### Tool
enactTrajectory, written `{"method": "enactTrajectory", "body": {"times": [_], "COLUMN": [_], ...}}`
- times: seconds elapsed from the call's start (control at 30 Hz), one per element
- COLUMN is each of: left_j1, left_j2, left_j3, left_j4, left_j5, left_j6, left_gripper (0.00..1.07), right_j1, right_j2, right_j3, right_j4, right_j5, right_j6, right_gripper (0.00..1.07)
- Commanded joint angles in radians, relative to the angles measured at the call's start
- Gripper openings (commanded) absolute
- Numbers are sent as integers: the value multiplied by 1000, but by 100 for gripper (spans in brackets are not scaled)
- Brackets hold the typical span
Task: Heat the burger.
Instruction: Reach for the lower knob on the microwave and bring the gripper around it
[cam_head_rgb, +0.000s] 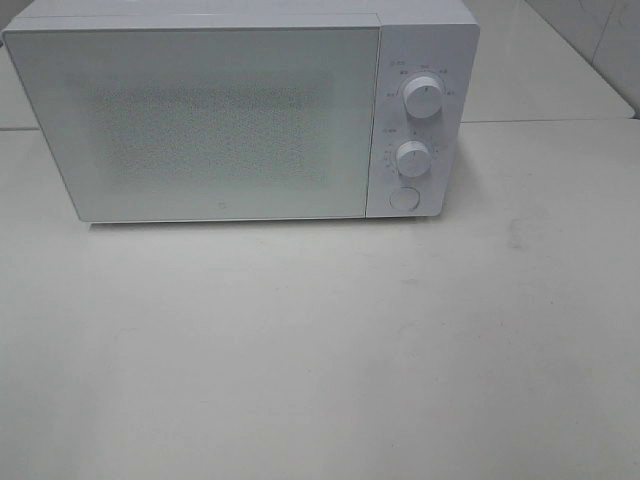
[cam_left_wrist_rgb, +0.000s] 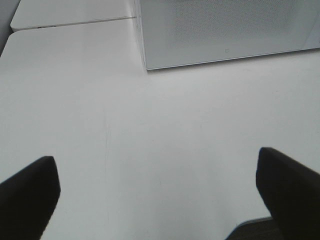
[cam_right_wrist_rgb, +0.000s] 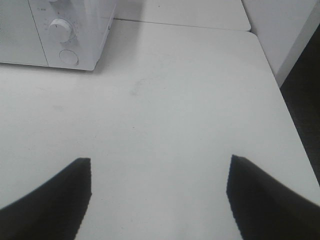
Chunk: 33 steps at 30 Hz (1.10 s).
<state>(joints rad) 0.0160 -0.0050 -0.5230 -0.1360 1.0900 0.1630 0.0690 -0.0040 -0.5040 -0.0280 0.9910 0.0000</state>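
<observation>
The burger is not in view in any frame. A white microwave (cam_head_rgb: 200, 120) stands at the back of the table with its door shut; the exterior high view shows two knobs (cam_head_rgb: 424, 98) and a round button (cam_head_rgb: 404, 197) on its right panel. It also shows in the left wrist view (cam_left_wrist_rgb: 225, 30) and the right wrist view (cam_right_wrist_rgb: 55, 32). My left gripper (cam_left_wrist_rgb: 157, 195) is open and empty over the bare table, in front of the microwave's left corner. My right gripper (cam_right_wrist_rgb: 159, 192) is open and empty, in front of the microwave's control panel side. Neither arm shows in the exterior high view.
The white table (cam_head_rgb: 320, 350) stretches in front of the microwave. A second table surface (cam_head_rgb: 560, 60) lies behind, across a seam. The table's right edge (cam_right_wrist_rgb: 280, 95) drops to a dark floor. A white wall panel (cam_right_wrist_rgb: 280, 30) stands at the far right.
</observation>
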Motion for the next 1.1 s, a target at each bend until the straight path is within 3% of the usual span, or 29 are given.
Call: {"method": "enactTrajectory", "body": {"times": [0.03, 1.1], "left_j1": [4, 4], "left_j2": [-25, -24], "left_j3": [3, 3], "left_j4": [-7, -7], "left_j5": [-12, -12], "left_j6": [-10, -10], "left_gripper": [100, 100], "right_j1": [-10, -10], "right_j2": [-31, -31], "right_j3": [2, 2], "right_j4": [-4, -4], "right_j5": [2, 2], "right_j6": [0, 0], "right_gripper": [72, 72]}}
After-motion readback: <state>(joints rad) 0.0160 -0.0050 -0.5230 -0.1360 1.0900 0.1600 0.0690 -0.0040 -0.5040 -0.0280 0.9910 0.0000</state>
